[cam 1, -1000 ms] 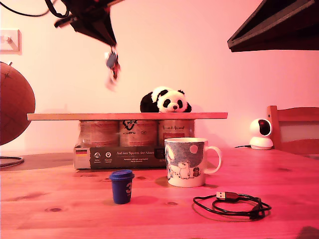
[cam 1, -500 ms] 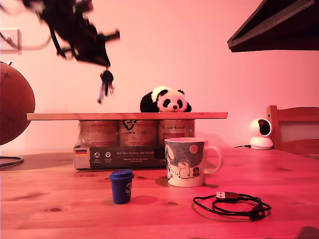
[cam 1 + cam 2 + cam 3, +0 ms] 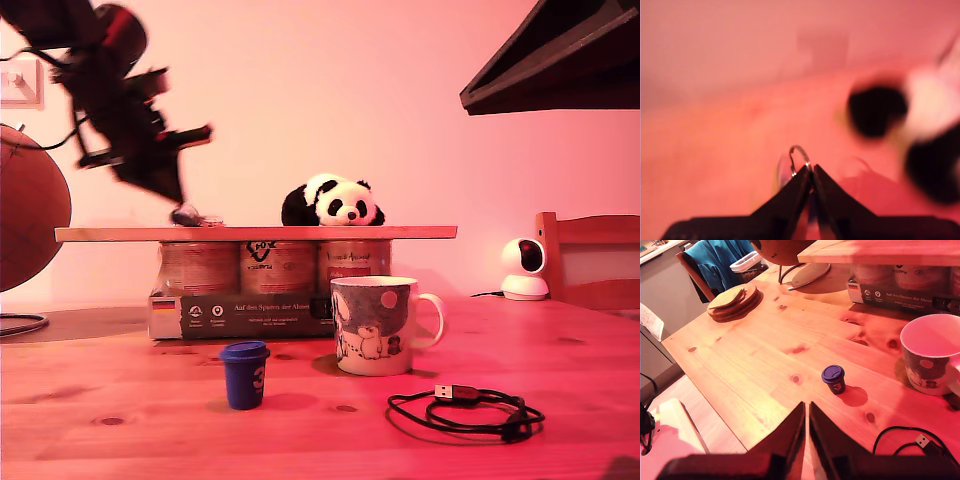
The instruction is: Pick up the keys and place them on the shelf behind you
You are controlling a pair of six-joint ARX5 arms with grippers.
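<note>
**Lowering keys onto the shelf**

Resting at the shelf (image 3: pixel 255 233) near the exterior view's left end, the keys (image 3: pixel 186 215) touch its top, still pinched by the ring in my first end effector (image 3: pixel 810 175), whose jaws are clamped together on them. A toy panda (image 3: pixel 332 202) lies on the same plank, apart from the keys. My second end effector (image 3: pixel 806 412) hangs above the worktop (image 3: pixel 765 355) with jaws pressed together and nothing between them, over a small blue cup (image 3: pixel 833 379) and a mug (image 3: pixel 932 355).
</note>
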